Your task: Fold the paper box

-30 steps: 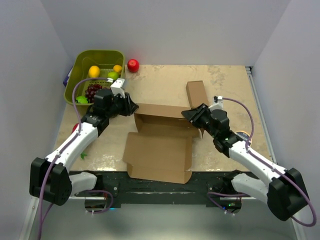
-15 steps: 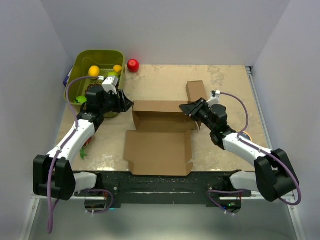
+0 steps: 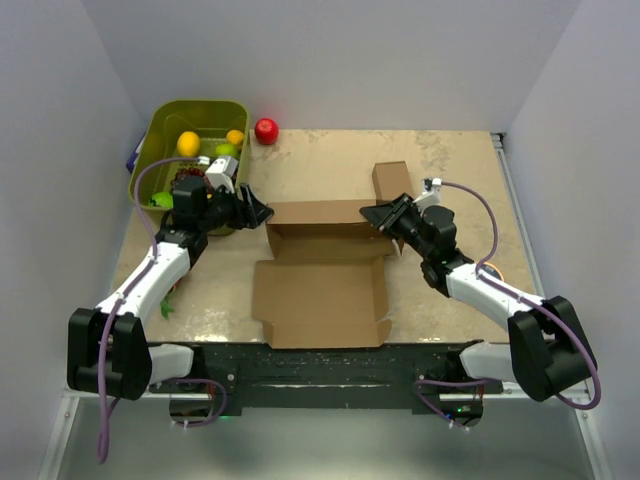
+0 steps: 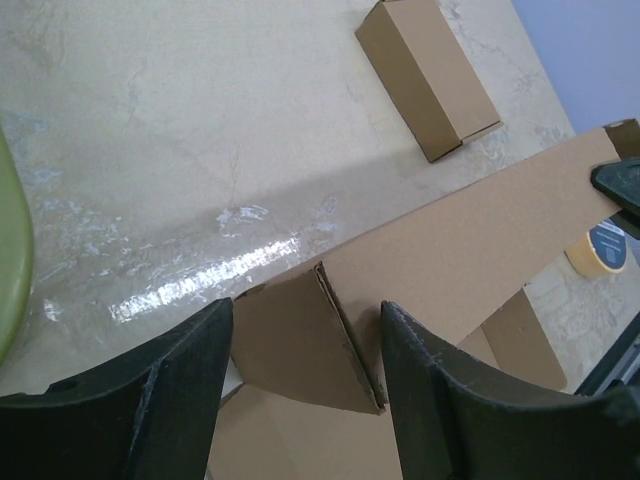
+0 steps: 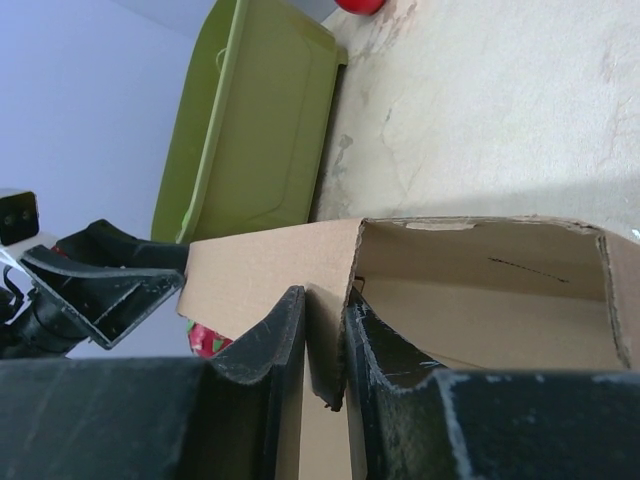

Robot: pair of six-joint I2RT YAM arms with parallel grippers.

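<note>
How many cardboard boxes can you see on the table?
2: the paper box lies in the middle, partly folded; the small box sits just behind its right end. None appears hidden.

I work at a table (image 3: 330,160) with a pale beige top, marbled with faint grey veins and patches. Plain white walls close it in on three sides: a back wall (image 3: 330,60) past the far edge, a left wall (image 3: 60,150) and a right wall (image 3: 590,150). A thin white strip (image 3: 520,210) runs along the table's right edge, and a black rail (image 3: 330,365) spans the near edge. Below the rail lies a dull grey surface (image 3: 330,450). The light is soft and even. In my left wrist view it leaves a bright streak of glare (image 4: 215,275) on the tabletop, and the wall there looks bluish.
</note>
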